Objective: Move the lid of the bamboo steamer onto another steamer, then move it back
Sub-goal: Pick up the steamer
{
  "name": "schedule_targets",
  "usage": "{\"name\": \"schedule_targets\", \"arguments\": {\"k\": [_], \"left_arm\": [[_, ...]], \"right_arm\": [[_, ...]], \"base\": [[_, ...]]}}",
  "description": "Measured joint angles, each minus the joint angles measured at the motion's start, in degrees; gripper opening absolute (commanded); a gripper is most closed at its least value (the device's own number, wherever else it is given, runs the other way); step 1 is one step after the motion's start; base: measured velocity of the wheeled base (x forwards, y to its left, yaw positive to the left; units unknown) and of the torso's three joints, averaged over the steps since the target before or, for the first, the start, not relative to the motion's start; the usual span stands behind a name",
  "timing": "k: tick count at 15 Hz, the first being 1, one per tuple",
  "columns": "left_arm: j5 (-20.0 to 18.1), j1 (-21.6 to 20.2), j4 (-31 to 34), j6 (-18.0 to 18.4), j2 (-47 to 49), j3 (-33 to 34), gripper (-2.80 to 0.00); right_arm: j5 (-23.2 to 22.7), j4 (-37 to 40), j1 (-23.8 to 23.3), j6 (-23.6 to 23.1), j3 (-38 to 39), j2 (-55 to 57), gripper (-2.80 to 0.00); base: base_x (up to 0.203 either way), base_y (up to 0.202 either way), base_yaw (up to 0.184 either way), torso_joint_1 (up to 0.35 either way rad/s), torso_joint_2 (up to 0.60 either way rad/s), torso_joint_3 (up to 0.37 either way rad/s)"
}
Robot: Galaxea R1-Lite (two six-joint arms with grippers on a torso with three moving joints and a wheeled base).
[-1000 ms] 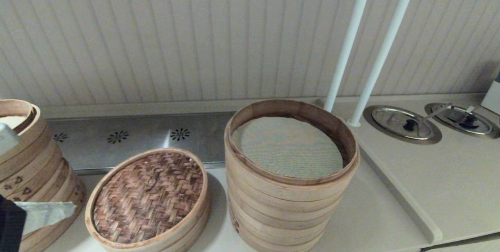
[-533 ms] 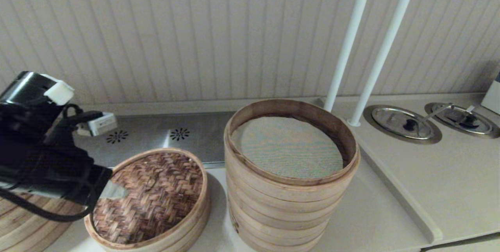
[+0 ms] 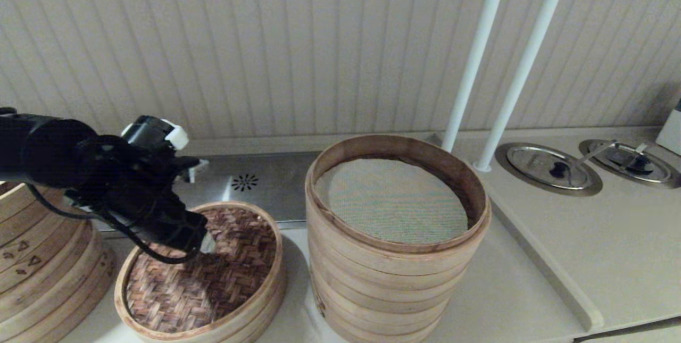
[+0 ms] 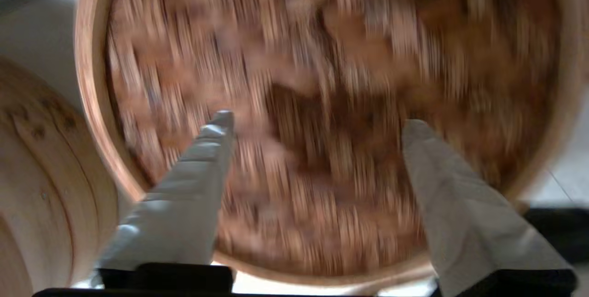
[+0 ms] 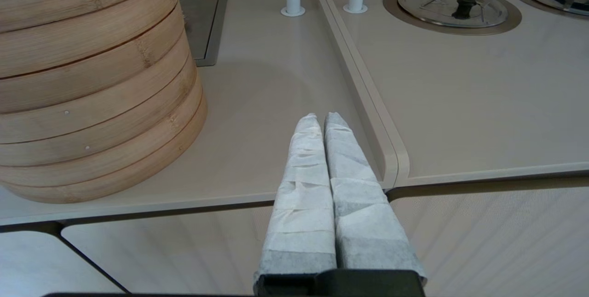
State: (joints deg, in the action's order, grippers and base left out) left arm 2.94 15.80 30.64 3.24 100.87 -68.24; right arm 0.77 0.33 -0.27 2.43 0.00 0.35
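The left gripper (image 3: 205, 243), fingers spread, hovers over the bamboo steamer lid (image 3: 213, 279), which sits left of the tall steamer stack (image 3: 393, 263). Next, I'd guess: pinch its loop handle. The right gripper (image 5: 320, 119) is closed, parked right of the stack.

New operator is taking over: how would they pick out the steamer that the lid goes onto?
Start at the two white poles at the back of the counter; the tall steamer stack stands just in front and left of them. It is open-topped with a grey-green mesh liner, unlike the woven-lidded low steamer beside it.

Bamboo steamer lid (image 3: 213, 274) hemmed between tall steamer (image 3: 396, 236) and triangle-marked stack (image 3: 45, 268).
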Motion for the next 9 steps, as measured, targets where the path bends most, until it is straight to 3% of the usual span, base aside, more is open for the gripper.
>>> {"name": "schedule_targets", "arguments": {"k": [3, 9], "left_arm": [[0.4, 0.5, -5.8, -1.0, 3.6, 0.7, 0.0], [0.3, 0.4, -6.6, -1.9, 5.3, 1.9, 0.0]], "right_arm": [[0.0, 0.0, 0.0, 0.0, 0.0, 0.0, -2.8], [0.0, 0.0, 0.0, 0.0, 0.0, 0.0, -2.8]], "base": [[0.0, 0.0, 0.0, 0.0, 0.0, 0.0], [0.0, 0.0, 0.0, 0.0, 0.0, 0.0]]}}
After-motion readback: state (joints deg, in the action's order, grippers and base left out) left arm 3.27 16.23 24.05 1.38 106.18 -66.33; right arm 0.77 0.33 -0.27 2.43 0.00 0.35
